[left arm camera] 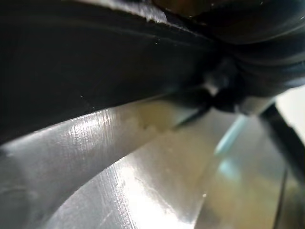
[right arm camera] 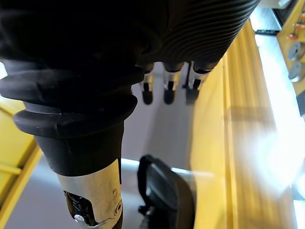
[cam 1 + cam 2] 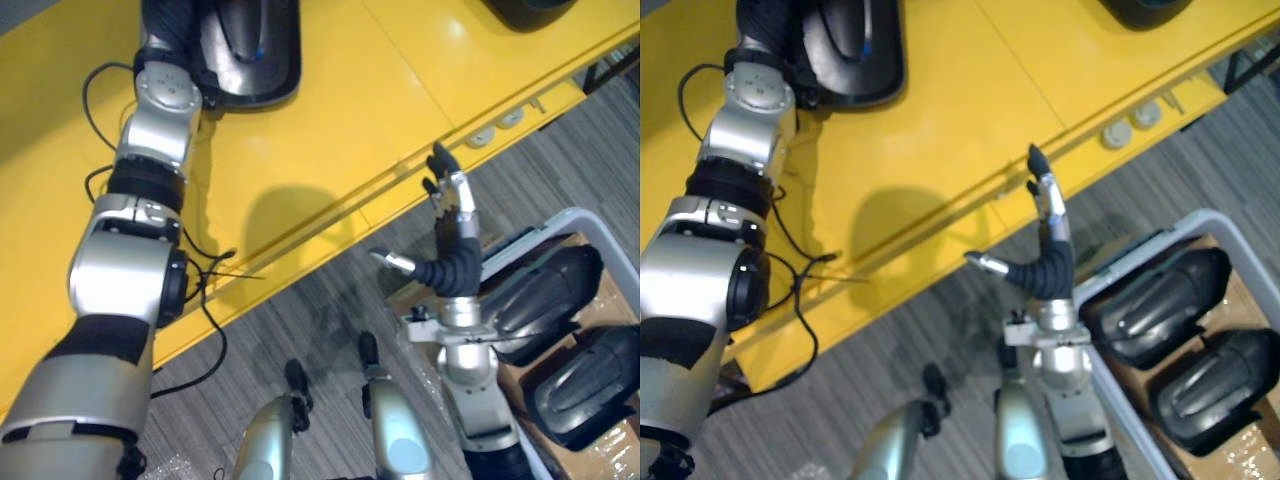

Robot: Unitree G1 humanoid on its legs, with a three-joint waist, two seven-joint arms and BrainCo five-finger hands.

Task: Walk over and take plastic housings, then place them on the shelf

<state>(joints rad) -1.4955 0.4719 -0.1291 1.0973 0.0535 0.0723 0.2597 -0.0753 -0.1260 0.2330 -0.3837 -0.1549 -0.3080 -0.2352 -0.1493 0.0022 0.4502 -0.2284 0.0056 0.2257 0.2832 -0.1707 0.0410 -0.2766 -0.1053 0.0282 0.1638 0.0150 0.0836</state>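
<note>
Yellow shelf (image 3: 330, 120) (black housing (image 3: 262, 62) atop)

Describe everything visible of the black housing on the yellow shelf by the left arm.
The black plastic housing is glossy, with rounded corners, a flat rim and a raised middle bearing a small blue mark. It lies flat on the yellow shelf, its far part cut off by the frame. The left robot hand meets its left side; any grip is hidden.
</note>
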